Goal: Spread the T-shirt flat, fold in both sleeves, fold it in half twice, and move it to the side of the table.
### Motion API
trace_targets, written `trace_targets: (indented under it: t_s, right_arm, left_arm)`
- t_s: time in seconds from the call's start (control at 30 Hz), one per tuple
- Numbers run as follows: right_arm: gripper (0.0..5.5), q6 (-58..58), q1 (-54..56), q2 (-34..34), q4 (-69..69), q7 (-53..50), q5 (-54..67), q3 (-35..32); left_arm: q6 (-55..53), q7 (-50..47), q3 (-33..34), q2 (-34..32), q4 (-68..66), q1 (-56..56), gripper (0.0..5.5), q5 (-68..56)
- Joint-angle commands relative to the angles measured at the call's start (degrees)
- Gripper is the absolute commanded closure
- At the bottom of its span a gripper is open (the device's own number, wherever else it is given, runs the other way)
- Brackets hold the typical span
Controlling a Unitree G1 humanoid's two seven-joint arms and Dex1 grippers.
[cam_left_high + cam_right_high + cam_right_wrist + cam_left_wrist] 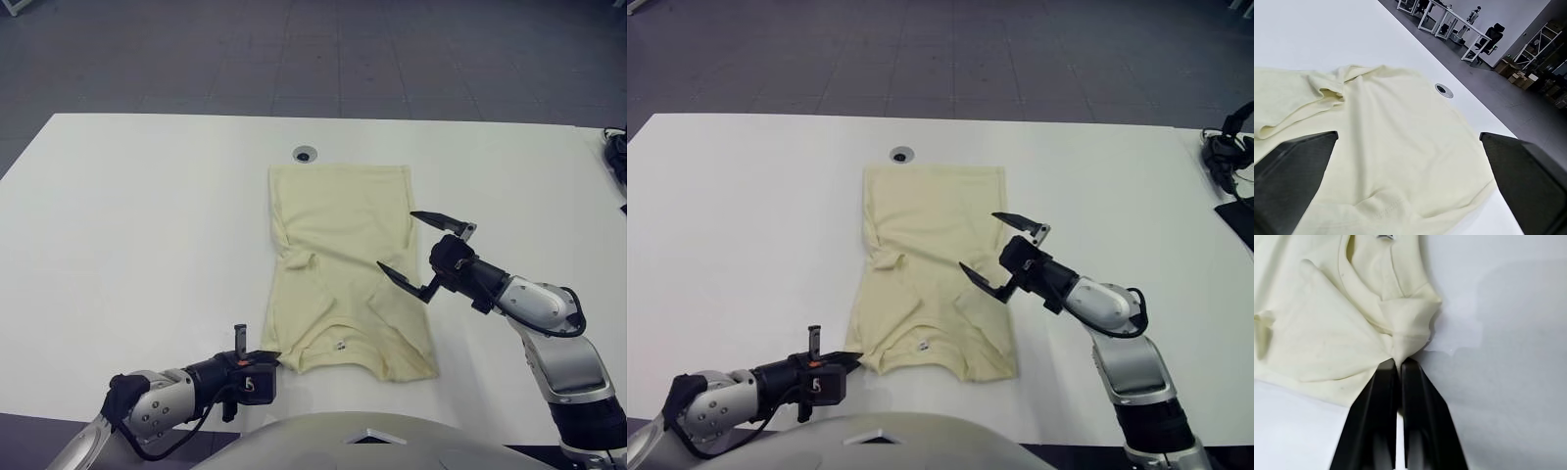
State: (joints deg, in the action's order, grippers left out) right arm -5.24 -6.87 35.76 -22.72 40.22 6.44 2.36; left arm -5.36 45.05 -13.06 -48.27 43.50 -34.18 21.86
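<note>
A pale yellow T-shirt (338, 245) lies lengthwise in the middle of the white table (137, 215), collar end nearest me and hem at the far side. Both sleeves look folded onto the body, with wrinkles along its left half. My left gripper (269, 357) sits at the shirt's near left corner, low on the table. In the left wrist view its fingers (1418, 396) are shut on a bunched bit of the shirt's shoulder fabric (1405, 328). My right gripper (396, 239) hovers wide open over the shirt's right side, nothing between its fingers (1293, 171).
A round cable grommet (305, 153) is set in the table just beyond the hem. Black cables and gear (1227, 152) lie at the table's far right edge. Bare tabletop stretches to the left and right of the shirt.
</note>
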Motion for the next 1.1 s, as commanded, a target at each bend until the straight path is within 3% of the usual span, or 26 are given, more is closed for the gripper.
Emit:
trace_targets:
  t_s: [0.03, 0.3, 0.5, 0.9, 1.1]
  right_arm:
    - [0.10, -1.3, -1.9, 3.7, -3.1, 4.1, 4.0, -3.4]
    - [0.10, -1.3, -17.7, 17.6, -10.2, 23.0, 13.1, -15.6]
    - [0.10, 2.1, -28.0, 20.1, -11.4, 27.5, 8.6, -18.5]
    - [0.10, 6.0, -31.8, 18.2, -8.0, 22.6, -3.3, -10.2]
    - [1.05, 5.9, -30.2, 17.9, -8.0, 21.4, -3.9, -6.9]
  left_arm:
    - [-1.5, 0.4, -1.1, 0.1, -1.4, -0.2, 5.49, 1.6]
    - [-2.4, 0.1, -2.4, 0.7, -0.9, -0.3, 5.49, 2.2]
    - [-2.7, -0.2, -2.7, 0.7, 0.5, -1.1, 5.49, 2.3]
    - [0.0, 0.2, -3.5, -0.5, 1.0, -1.7, 5.49, 3.1]
    - [0.4, 0.1, -3.5, -0.4, 0.9, -2.0, 5.50, 3.4]
